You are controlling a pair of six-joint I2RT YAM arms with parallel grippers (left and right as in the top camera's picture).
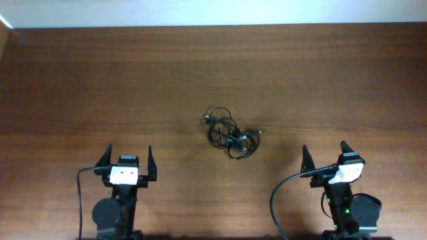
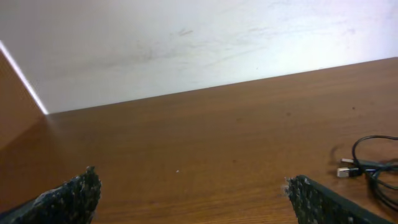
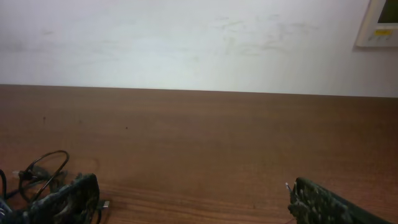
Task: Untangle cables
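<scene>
Cables [image 1: 230, 135] lie in one knotted clump mid-table [image 1: 80, 80] between our idle left gripper [image 1: 127, 163] and right gripper [image 1: 325, 157], both spread wide and holding nothing, so we judge that pinching several strands together would tighten the knot.

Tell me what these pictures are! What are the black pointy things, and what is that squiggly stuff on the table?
The pointy things are robot hands, called grippers. The top picture looks down from above: the left gripper and the right gripper wait at the near edge of a brown table. The other two pictures come from small cameras on each wrist, so you see each gripper's own fingers. The squiggly stuff is the cables, thin black cords tangled in one clump between the arms. Both grippers are open and hold nothing.
</scene>
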